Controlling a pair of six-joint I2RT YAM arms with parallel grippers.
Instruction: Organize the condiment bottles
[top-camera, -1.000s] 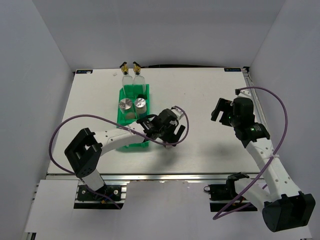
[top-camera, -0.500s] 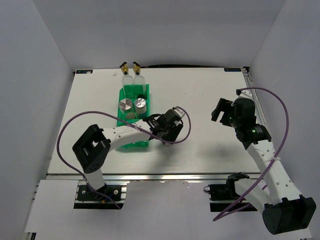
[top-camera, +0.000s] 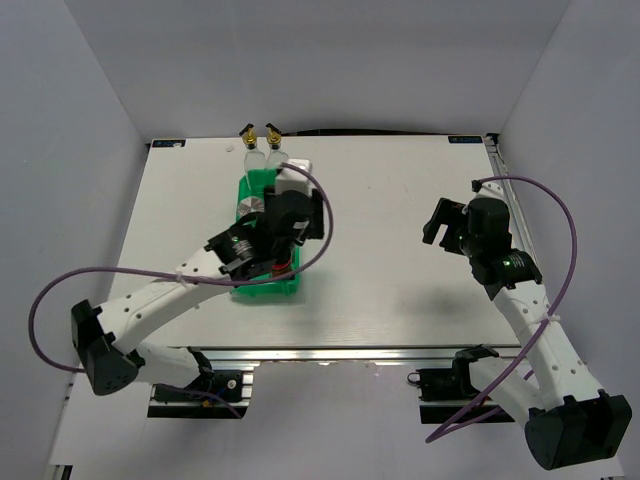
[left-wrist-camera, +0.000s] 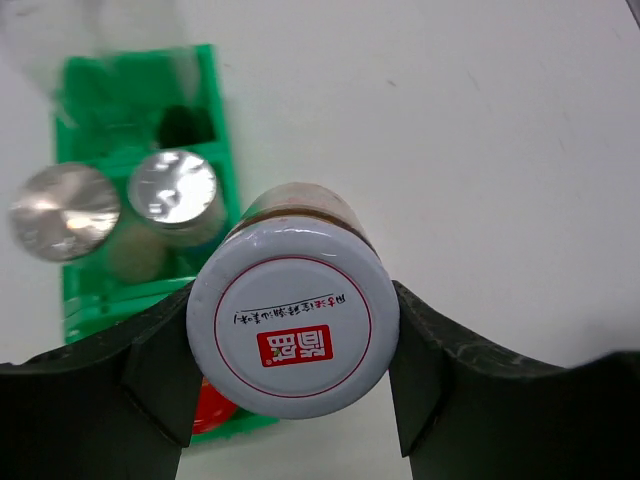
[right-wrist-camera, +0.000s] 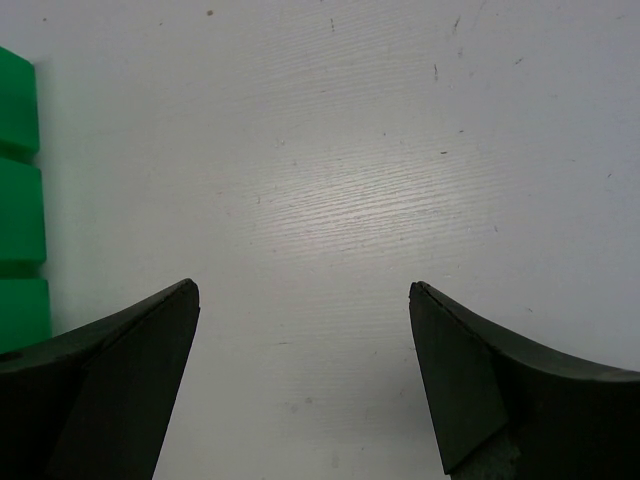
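Left gripper (left-wrist-camera: 292, 345) half closed around a white-lidded jar (left-wrist-camera: 292, 325), held above the green bin's (left-wrist-camera: 222, 130) near end, silver-lidded jars (left-wrist-camera: 173, 187) in its middle compartment, right gripper (right-wrist-camera: 300, 300) spread wide, empty, over the white table (right-wrist-camera: 330, 150)

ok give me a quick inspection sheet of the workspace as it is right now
surface: white table, faint specks and scuffs
job's things: two glass bottles in the far compartment of the green bin; two silver-lidded containers in the middle one; a red lid in the near one; white-lidded jar held over the bin
clutter: nothing seen
grippers: left gripper shut on the white-lidded jar; right gripper open over bare table
cables: a purple cable loops from each arm
surroundings: plain pale walls on three sides
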